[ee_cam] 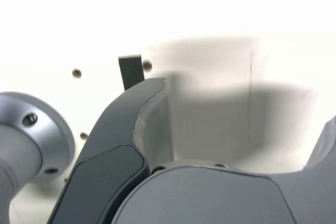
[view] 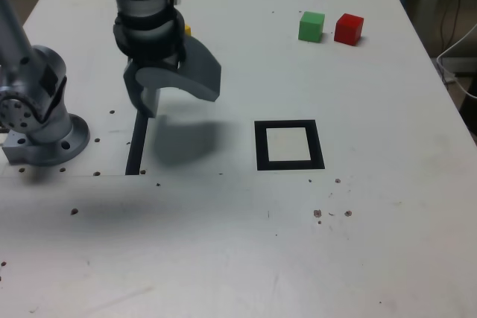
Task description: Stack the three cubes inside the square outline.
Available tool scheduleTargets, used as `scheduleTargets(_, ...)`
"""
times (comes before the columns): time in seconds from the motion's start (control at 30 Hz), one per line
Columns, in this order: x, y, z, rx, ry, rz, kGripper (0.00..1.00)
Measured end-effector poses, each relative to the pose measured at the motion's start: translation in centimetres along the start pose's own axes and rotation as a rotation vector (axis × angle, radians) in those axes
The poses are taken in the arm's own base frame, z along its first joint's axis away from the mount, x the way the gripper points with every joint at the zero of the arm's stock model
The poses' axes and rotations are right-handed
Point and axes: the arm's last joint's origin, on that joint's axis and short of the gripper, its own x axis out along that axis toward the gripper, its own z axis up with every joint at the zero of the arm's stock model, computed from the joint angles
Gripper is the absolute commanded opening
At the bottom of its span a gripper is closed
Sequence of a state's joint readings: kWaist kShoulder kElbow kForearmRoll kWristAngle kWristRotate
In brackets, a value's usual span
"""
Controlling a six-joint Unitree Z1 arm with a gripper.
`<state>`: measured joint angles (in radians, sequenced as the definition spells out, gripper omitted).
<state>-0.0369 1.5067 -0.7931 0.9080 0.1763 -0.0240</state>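
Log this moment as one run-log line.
gripper: open, holding nothing, above table | green cube, red cube: on table, apart | yellow cube: mostly hidden | square outline: empty | stack: not begun

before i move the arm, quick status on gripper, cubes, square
gripper open, nothing held; green cube, red cube outside square outline; yellow cube mostly hidden behind arm

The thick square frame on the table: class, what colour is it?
The thick square frame is black, seen best in the exterior view.
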Motion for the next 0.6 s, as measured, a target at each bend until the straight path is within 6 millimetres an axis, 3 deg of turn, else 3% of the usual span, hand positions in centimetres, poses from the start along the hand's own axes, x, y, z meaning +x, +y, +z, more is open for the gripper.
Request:
scheduleTargets(0.37, -0.9, -0.5, -1.3, 0.052, 0.096, -0.134, 1.00)
scheduleTargets(0.6, -3.4, 0.9, 0.7, 0.079, 0.065, -0.050, 1.00)
